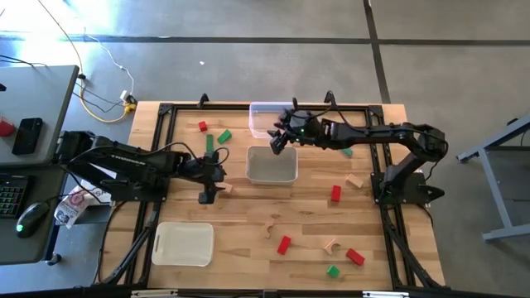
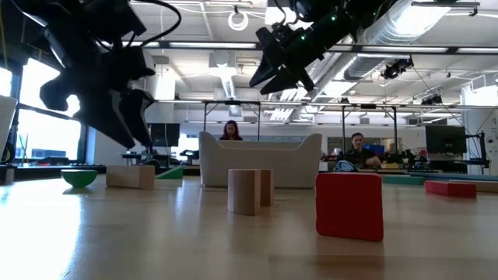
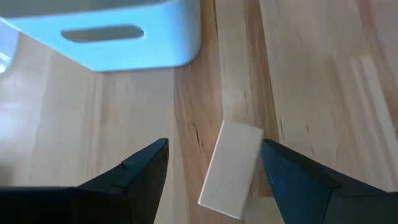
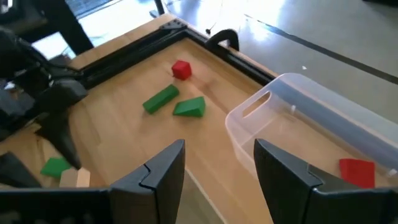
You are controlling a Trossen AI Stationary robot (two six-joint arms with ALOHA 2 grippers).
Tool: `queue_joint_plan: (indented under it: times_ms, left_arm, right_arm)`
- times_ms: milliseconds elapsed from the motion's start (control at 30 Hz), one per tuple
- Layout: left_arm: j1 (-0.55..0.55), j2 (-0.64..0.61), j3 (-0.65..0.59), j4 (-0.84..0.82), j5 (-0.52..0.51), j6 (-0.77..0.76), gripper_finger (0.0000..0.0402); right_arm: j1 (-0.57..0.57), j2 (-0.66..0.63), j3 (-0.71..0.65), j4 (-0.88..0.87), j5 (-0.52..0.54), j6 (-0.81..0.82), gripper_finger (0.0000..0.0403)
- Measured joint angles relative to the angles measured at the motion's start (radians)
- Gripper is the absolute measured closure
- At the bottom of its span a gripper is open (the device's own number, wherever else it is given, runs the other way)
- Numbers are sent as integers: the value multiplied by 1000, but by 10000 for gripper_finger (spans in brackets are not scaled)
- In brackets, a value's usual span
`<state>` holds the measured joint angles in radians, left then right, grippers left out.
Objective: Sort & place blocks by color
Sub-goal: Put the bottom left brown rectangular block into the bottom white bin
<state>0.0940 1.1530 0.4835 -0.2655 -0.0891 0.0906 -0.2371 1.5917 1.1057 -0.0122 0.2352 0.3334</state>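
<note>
My left gripper (image 1: 207, 195) is open and hangs low over the table, left of the white tray (image 1: 272, 165). In its wrist view the gripper (image 3: 214, 144) has a finger on either side of a plain wood bar (image 3: 231, 167) that lies flat on the table, untouched. My right gripper (image 1: 277, 144) is open and empty, up in the air between the white tray and the clear tray (image 1: 267, 117). In its wrist view the gripper (image 4: 219, 144) looks past the clear tray (image 4: 292, 106), which has a red block (image 4: 356, 171) in it.
A red block (image 1: 203, 126) and two green blocks (image 1: 224, 136) lie at the far left. More red (image 1: 335, 193), green (image 1: 333, 271) and wood blocks (image 1: 354, 180) are scattered to the right and near. A flat white tray (image 1: 184, 244) sits near left. People sit beyond the table.
</note>
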Motion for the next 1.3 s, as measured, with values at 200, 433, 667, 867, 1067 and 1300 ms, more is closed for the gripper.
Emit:
queue_joint_plan:
  times_ms: [200, 433, 667, 867, 1067, 1300]
  left_arm:
    - [0, 51, 0, 0, 1, 0, 158]
    - [-2, 91, -1, 0, 49, 0, 158]
    - [-1, 151, -1, 2, 48, 0, 158]
    - [-1, 201, -1, 3, 27, -1, 169]
    - [-2, 212, -1, 16, 37, -8, 238]
    - [-2, 207, -1, 30, 12, -9, 301]
  right_arm:
    - [11, 0, 0, -14, 0, 1, 224]
    - [11, 0, 0, -55, 0, 12, 224]
    - [21, 1, 0, -103, 1, 34, 224]
    - [56, 1, 0, -104, 1, 33, 224]
    - [98, 2, 0, -104, 1, 33, 224]
    - [158, 2, 0, -111, 50, 33, 224]
